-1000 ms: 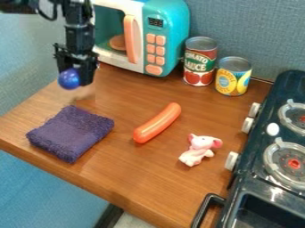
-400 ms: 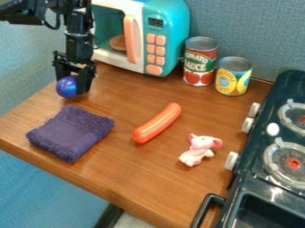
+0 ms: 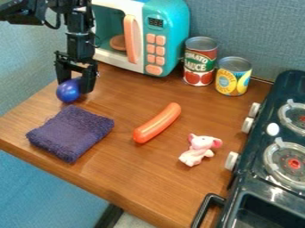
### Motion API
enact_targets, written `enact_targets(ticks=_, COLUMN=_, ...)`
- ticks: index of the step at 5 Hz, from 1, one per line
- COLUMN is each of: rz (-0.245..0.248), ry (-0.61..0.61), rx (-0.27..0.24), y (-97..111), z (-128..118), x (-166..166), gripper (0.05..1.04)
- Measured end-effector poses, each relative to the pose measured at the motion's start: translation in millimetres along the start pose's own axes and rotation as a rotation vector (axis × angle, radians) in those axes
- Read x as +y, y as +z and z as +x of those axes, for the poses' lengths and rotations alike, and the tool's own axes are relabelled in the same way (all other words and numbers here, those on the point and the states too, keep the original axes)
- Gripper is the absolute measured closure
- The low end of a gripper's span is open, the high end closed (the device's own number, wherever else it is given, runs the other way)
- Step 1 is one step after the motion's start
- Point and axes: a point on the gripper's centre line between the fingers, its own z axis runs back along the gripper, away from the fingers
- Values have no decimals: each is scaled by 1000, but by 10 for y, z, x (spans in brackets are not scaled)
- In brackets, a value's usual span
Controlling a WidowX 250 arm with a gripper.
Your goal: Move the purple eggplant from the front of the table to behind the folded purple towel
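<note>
One stove [image 3: 253, 178]: set along the right edge of the tabletop [image 3: 125, 178], dark, handle [image 3: 204, 209] jutting over toward the front edge, knobs facing the wood.
Pink toy animal [image 3: 199, 150]: lying right of the middle, well apart from the front edge, a narrower strip of wood between it and the stove knobs.
Purple towel [image 3: 70, 133]: folded flat by the left end, one corner close to the front edge, near the ball but apart from it.
Orange sausage [image 3: 158, 122]: laid slantwise across the middle, broad wood on either side, toward towel and toy alike.
Blue ball [image 3: 68, 91]: at the lower end of the gripper [image 3: 76, 87], near the left edge, just behind the towel; resting on the wood.
Gripper: hanging upright at the ball, left of the microwave; loose around it.
Yellow can [image 3: 232, 79]: upright near the back edge, between red can and stove.
Red can [image 3: 199, 64]: upright, just beside the yellow can and near the microwave's right side.
Turquoise microwave [image 3: 170, 40]: standing at the back edge, well apart from the sausage.
</note>
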Motion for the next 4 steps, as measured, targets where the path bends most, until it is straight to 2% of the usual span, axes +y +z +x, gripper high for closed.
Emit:
enact_targets(ticks=2, rz=2, ry=1, rx=-2, y=-4, z=1, x=10, gripper=73)
enact_targets(ticks=3, rz=-16, ry=1, rx=4, y=-62, z=-20, x=-13, gripper=73)
enact_targets(ticks=4, rz=-22, ry=-19, rx=-56, y=201, z=-110, x=-69, gripper=73)
